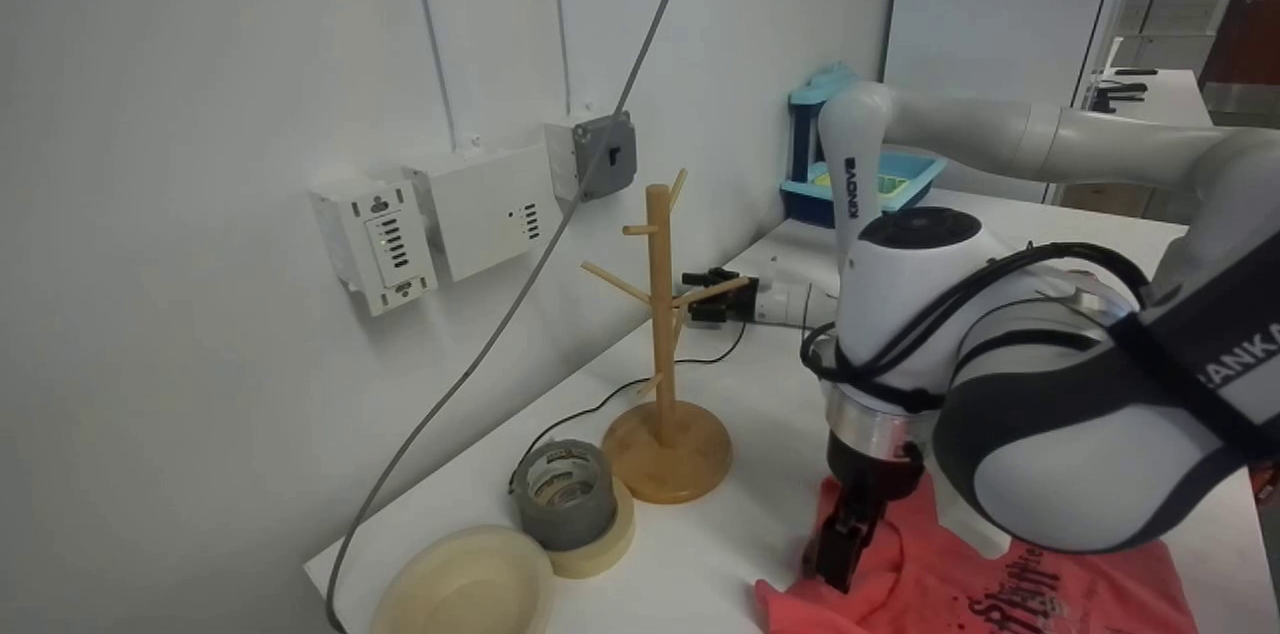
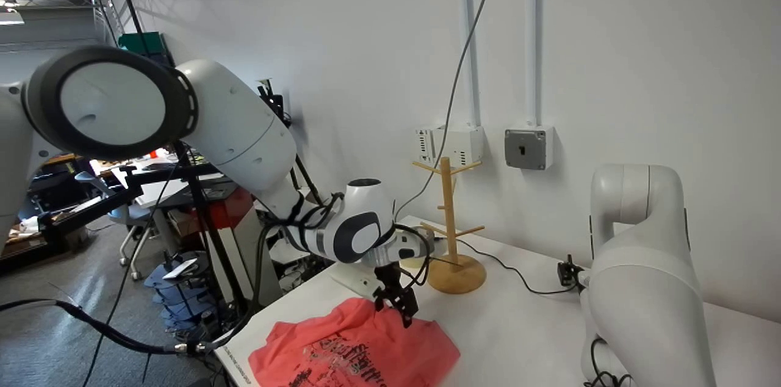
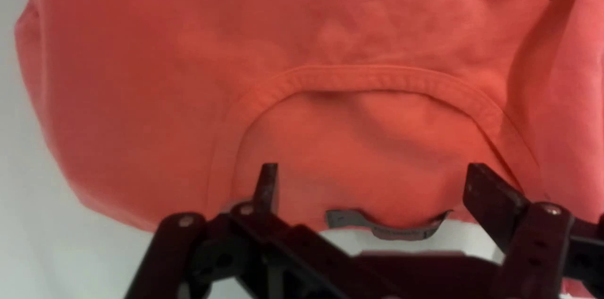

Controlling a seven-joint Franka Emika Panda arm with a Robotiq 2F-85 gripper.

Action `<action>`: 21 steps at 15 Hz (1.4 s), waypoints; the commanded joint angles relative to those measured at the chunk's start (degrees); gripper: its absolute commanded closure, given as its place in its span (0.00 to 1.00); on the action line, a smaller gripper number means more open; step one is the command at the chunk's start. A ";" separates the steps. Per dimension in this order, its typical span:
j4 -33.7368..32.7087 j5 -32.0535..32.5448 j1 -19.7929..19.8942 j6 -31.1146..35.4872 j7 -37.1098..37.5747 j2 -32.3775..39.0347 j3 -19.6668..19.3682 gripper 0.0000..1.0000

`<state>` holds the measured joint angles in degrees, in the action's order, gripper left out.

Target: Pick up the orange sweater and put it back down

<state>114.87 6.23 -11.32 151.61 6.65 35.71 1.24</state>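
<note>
Coral fabric marks the orange sweater, low and left of centre in an exterior view, beneath the gripper, whose 2 fingers stand spread across the neckline (contact is hard to judge), so pressing straight down and pinching a deep fold should work best.

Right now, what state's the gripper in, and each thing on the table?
Orange sweater: spread on the table, wrinkled, front up.
Gripper: open, over the collar.
Mug tree: upright.
Gray tape roll: flat, stacked on the pale roll.
Pale dish: partly out of frame, orientation unclear.
Second robot arm: jaws apart.
Blue rack: standing, partly hidden.
</note>
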 commanded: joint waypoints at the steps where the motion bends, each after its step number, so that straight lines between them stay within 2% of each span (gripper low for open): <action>1: -3.67 -1.07 1.36 -0.78 -2.06 3.41 1.28 0.00; 5: -5.60 -1.46 1.58 -1.07 -2.20 5.97 1.60 0.00; 6: -5.96 -1.53 1.58 -1.09 -2.18 6.43 1.65 0.05; 7: -6.29 -1.62 1.66 -1.14 -2.25 6.82 1.70 0.26; 9: -6.64 -1.68 1.65 -1.29 -2.23 6.80 1.78 0.32; 17: -3.73 -1.15 0.92 -1.08 -0.34 2.82 0.65 0.95; 18: -2.70 -1.09 0.76 -1.07 0.09 1.59 0.44 0.99; 21: 1.08 -1.60 1.08 -2.32 0.22 -3.31 0.93 1.00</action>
<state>111.16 5.87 -10.78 151.26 6.93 38.28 1.72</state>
